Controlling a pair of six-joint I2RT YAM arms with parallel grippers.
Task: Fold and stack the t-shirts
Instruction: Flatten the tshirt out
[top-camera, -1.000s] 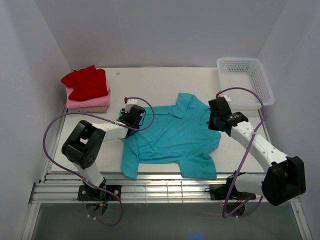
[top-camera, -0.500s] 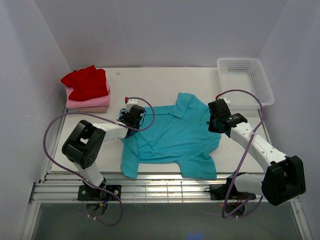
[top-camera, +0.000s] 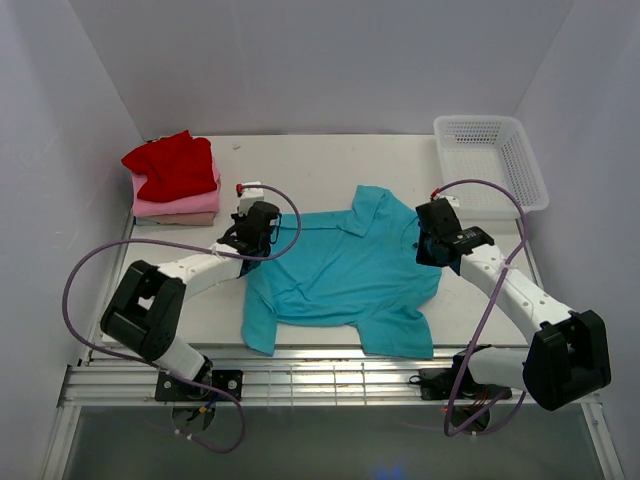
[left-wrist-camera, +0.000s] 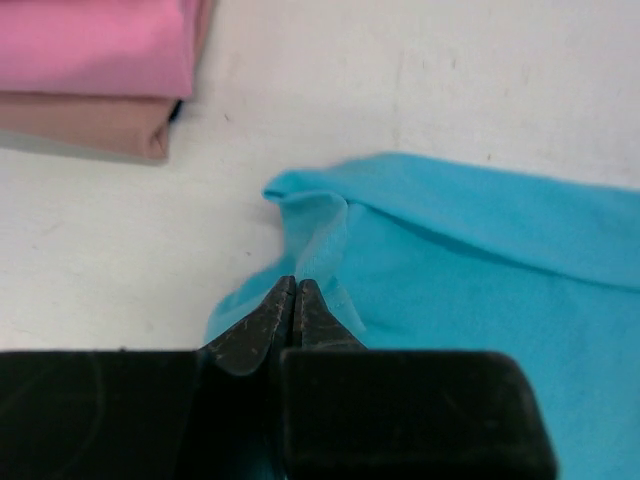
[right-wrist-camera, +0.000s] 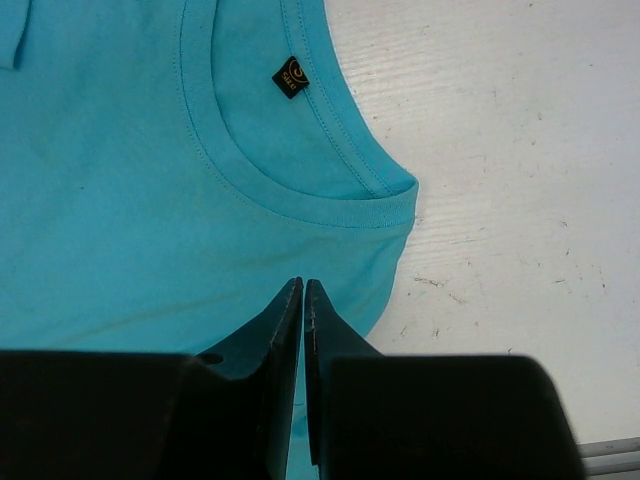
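Observation:
A teal t-shirt (top-camera: 345, 275) with a collar lies spread face up in the middle of the table. My left gripper (top-camera: 258, 240) is at its bottom hem. In the left wrist view the left gripper (left-wrist-camera: 296, 283) is shut on a raised pinch of the teal t-shirt (left-wrist-camera: 480, 260). My right gripper (top-camera: 432, 248) is at the collar. The right wrist view shows that gripper (right-wrist-camera: 303, 285) shut on the teal t-shirt (right-wrist-camera: 150, 200) just below the collar. Red (top-camera: 172, 165), pink (top-camera: 175, 203) and beige (top-camera: 180, 218) t-shirts sit folded in a stack at the back left.
A white mesh basket (top-camera: 478, 122) stands at the back right corner. The pink (left-wrist-camera: 95, 45) and beige (left-wrist-camera: 85, 120) folded shirts lie just beyond the left gripper. White walls close in the table on three sides.
My left gripper has closed on the hem cloth and its arm has swung a little left and back. The right arm has hardly moved.

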